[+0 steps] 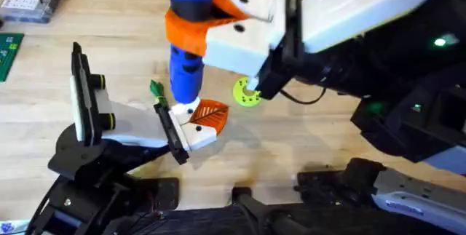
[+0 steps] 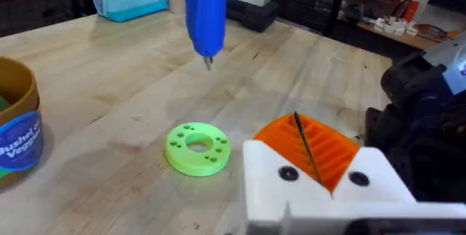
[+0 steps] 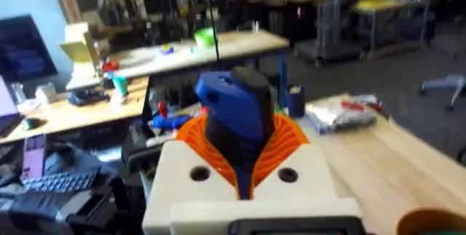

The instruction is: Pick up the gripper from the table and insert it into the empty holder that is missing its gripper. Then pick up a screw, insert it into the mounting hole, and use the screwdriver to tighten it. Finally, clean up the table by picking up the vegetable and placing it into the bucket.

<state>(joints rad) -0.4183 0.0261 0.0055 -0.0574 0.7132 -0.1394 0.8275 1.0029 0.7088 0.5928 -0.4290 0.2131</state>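
1. In the overhead view we see the right gripper at upper centre, its orange-padded fingers clamped on the blue screwdriver, which stands upright.
2. The screwdriver's nose points down at the gripper, the orange-and-white finger piece at frame centre, seated against the black holder.
3. A lime-green disc lies just right of it on the table.
4. In the left wrist view the yellow bucket sits at the left edge.
5. Left gripper: we cannot tell how its fingers stand.
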